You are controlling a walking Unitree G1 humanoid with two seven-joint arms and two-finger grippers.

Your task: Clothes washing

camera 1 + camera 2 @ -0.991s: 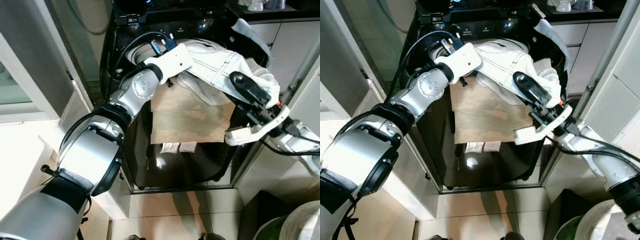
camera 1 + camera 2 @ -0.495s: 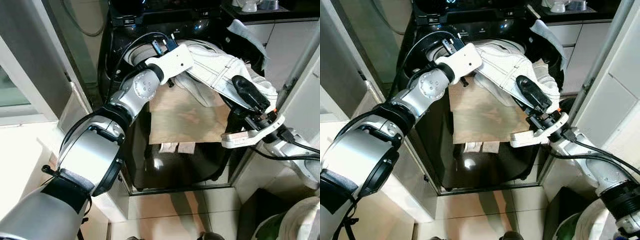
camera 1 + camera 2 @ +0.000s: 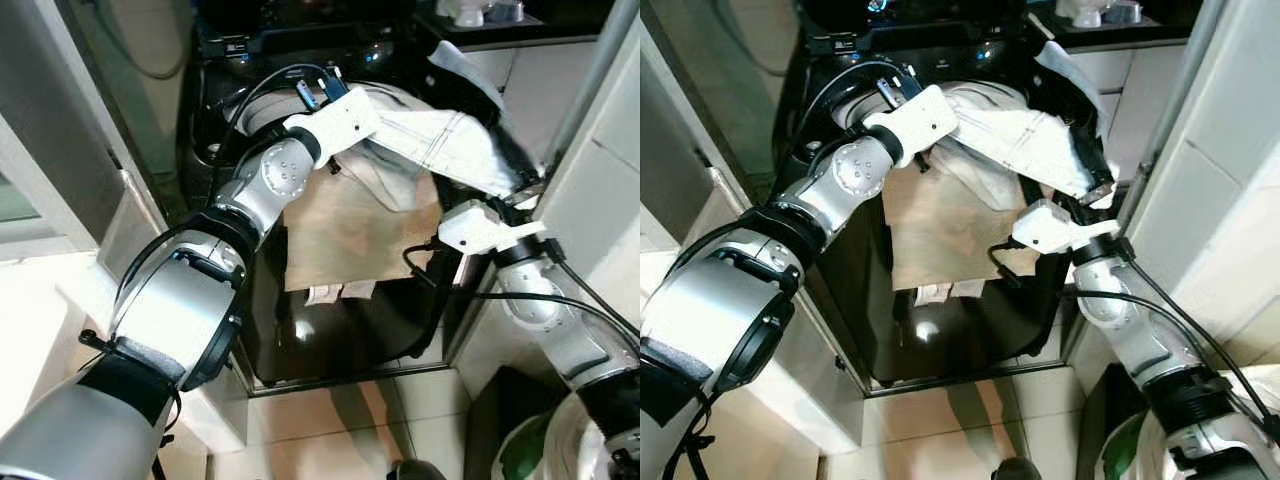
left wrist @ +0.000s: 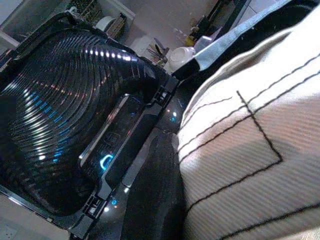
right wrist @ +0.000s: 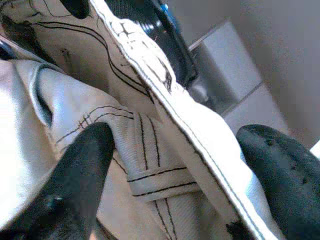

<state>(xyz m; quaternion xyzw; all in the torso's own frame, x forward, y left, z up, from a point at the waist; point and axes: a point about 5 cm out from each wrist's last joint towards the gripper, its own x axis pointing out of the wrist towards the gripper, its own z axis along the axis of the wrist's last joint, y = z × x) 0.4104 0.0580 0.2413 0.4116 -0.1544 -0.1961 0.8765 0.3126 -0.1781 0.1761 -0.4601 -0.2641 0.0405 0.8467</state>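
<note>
Left eye view: white jeans (image 3: 440,150) lie draped over the open mouth of the black washing machine (image 3: 330,330), long axis running from far left at the drum opening to near right. A tan wooden board sits below them at the front. Left gripper (image 3: 345,95) sits at the far-left end; can't tell finger state. Right gripper (image 5: 170,165) is at the right end, fingers (image 5: 80,170) spread wide around the waistband, not clamped. Right arm is nearer the hanging end, so the push inward goes left and far.
</note>
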